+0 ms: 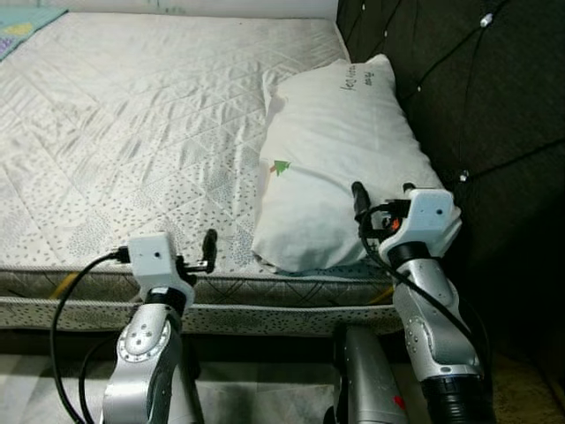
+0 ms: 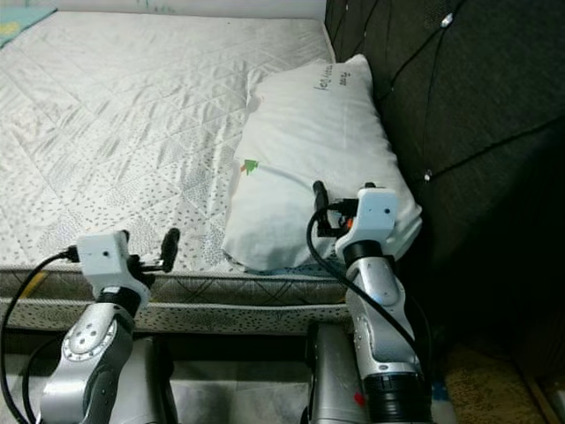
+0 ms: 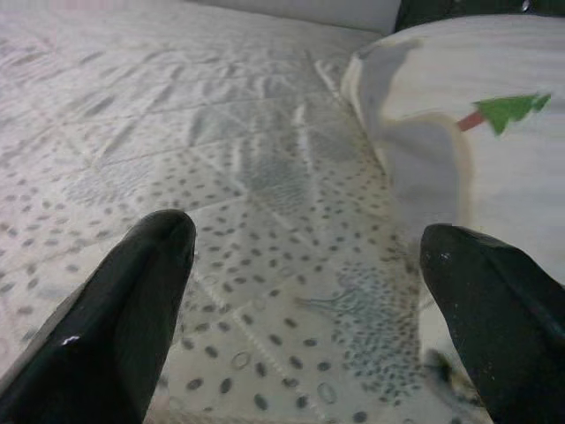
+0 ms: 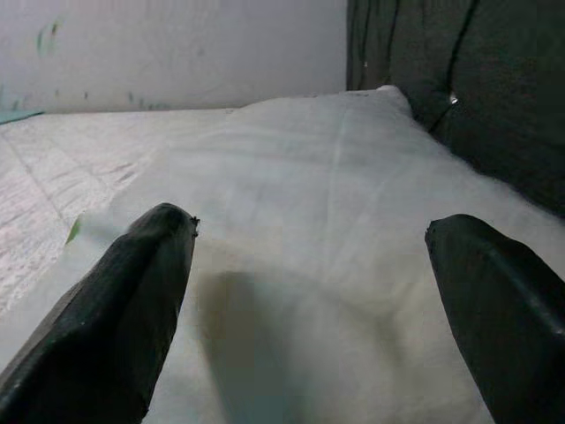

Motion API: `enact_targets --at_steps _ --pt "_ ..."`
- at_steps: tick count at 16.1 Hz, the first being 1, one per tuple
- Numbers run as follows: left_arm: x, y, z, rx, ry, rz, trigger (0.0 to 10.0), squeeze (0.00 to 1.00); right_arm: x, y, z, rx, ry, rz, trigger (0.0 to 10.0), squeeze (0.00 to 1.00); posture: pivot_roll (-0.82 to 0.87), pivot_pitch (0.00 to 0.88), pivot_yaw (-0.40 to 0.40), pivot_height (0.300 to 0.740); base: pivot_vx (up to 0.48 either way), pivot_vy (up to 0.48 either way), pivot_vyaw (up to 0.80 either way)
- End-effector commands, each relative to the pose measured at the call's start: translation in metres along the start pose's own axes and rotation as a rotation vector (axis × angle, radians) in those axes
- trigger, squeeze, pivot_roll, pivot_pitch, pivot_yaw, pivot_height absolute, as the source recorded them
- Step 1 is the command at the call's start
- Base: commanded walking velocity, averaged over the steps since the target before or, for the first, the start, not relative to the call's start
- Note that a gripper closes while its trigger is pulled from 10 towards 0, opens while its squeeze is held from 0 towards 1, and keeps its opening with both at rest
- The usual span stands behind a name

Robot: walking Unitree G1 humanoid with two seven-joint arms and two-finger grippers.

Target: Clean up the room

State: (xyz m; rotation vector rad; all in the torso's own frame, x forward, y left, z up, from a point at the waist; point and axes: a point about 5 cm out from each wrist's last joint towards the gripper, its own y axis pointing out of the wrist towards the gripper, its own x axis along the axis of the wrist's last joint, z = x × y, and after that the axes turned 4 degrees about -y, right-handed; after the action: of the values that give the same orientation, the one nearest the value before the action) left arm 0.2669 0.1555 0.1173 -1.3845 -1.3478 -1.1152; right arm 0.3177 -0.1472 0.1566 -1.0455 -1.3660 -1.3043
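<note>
A white pillow [image 1: 344, 150] with a small green tree print lies on the right side of the mattress [image 1: 132, 115], against the dark headboard. My right gripper [image 1: 384, 194] hovers open over the pillow's near end, and the pillow [image 4: 309, 177] stretches away between its fingers. My left gripper [image 1: 181, 252] is open at the mattress's front edge, left of the pillow. Between its fingers [image 3: 132, 300] I see the dotted quilted cover [image 3: 265, 221] and the pillow's near corner [image 3: 477, 150]. Neither gripper holds anything.
The dark tufted headboard [image 1: 477, 106] rises along the right. A teal patterned cloth [image 1: 22, 31] lies at the mattress's far left corner. The mattress's front side [image 1: 265, 305] stands just before me, with pale floor [image 1: 256, 389] below.
</note>
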Motion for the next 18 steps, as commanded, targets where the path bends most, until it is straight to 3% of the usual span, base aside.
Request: enact_targets --at_steps 1,18 --pt "0.004 0.002 0.000 -0.007 0.004 -0.009 10.0 0.00 0.006 0.004 -0.001 -0.004 0.014 -0.017 10.0 0.00 0.05 0.090 -0.002 0.547 0.000 0.000 0.00" --pt "0.005 0.011 -0.006 -0.037 0.015 -0.013 10.0 0.00 0.010 0.007 -0.011 -0.041 0.005 -0.028 10.0 0.00 0.03 0.076 0.024 0.730 0.000 0.000 0.00"
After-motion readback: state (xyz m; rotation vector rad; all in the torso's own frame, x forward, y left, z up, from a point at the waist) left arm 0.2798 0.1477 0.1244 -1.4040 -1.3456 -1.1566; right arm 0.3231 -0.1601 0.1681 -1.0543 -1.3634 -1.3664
